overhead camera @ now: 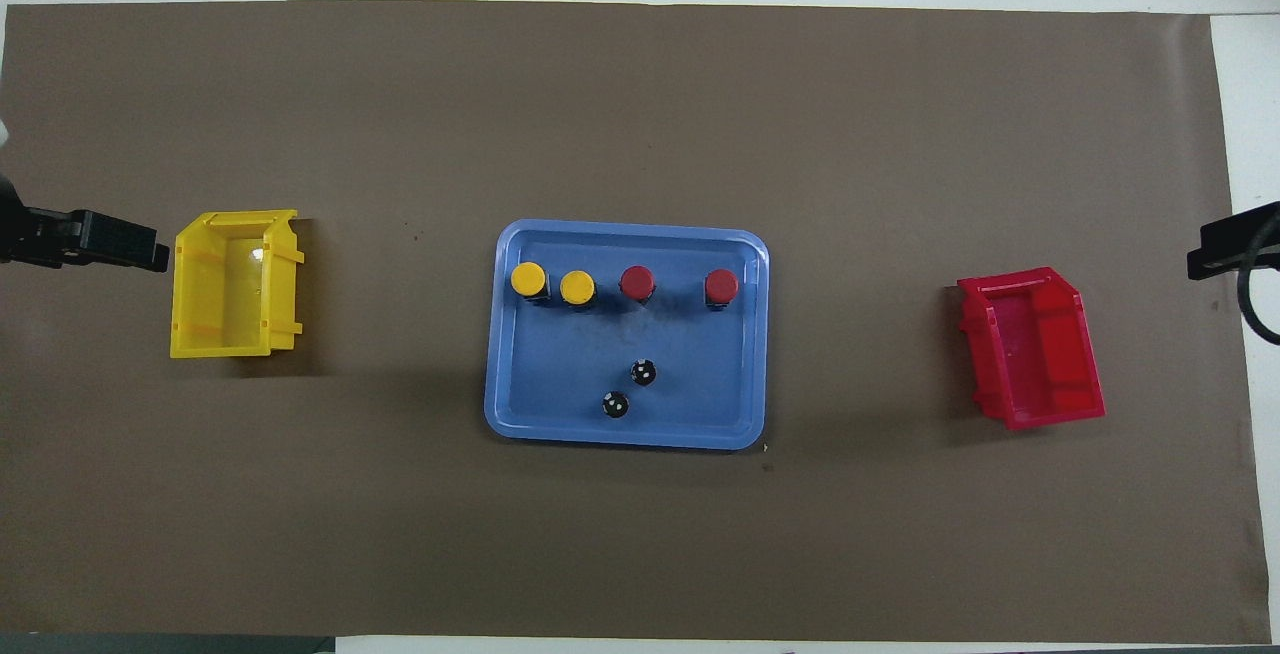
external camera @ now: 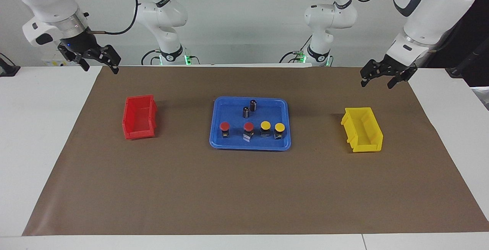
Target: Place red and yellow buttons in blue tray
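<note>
Flat glossy blue tray [external camera: 217, 143] mid brown mat [external camera: 191, 189], four round-capped red and yellow buttons [external camera: 252, 129] in a row inside with two dark cylinders [external camera: 249, 108], left gripper [external camera: 384, 75] spread over mat edge, right gripper [external camera: 91, 58] spread, both empty

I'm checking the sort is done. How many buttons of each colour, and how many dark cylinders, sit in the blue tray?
Red buttons: 2
Yellow buttons: 2
Dark cylinders: 2
Total in the blue tray: 6
</note>
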You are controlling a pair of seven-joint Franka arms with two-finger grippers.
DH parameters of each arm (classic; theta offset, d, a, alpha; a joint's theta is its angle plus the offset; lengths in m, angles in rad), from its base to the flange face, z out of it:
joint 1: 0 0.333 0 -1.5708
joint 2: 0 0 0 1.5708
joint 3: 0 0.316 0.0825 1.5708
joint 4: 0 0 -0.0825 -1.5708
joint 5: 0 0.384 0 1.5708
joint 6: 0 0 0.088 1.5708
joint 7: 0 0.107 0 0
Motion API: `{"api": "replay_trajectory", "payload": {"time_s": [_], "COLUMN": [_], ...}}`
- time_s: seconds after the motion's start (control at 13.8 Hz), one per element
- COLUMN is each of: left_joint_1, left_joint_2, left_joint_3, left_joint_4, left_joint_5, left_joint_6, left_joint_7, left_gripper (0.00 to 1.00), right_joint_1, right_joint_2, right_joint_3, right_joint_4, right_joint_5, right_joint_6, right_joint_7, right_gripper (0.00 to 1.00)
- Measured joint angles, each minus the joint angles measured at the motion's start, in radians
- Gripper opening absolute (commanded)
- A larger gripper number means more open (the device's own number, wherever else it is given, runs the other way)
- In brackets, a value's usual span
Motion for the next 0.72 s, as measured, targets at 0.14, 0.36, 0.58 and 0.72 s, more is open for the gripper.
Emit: {"api": "replay_trajectory", "payload": {"time_s": [0.14, 0.36, 0.58, 0.72], "left_joint_1": [0.021, 0.023, 0.023, 0.023], "left_joint_2": [0.000, 0.000, 0.003, 0.030], "left_joint_3": [0.000, -0.004, -0.007, -0.008], "left_joint_4": [0.000, 0.003, 0.025, 0.079], "left_joint_5": [0.000, 0.000, 0.003, 0.011], "left_joint_6": [-0.002, -0.004, -0.007, -0.068], "left_joint_7": [0.049, 0.058, 0.058, 0.058], "left_gripper": [1.00, 1.00, 1.00, 1.00], "right_joint_1": [0.000, 0.000, 0.000, 0.000], "right_joint_2": [0.000, 0.000, 0.000, 0.000], "right_joint_3": [0.000, 0.001, 0.001, 0.001], "right_joint_4": [0.000, 0.000, 0.000, 0.000], "right_joint_5": [0.000, 0.000, 0.000, 0.000], "right_joint_6": [0.000, 0.000, 0.000, 0.000], "right_joint_7": [0.000, 0.000, 0.000, 0.000], "right_gripper": [1.00, 1.00, 1.00, 1.00]}}
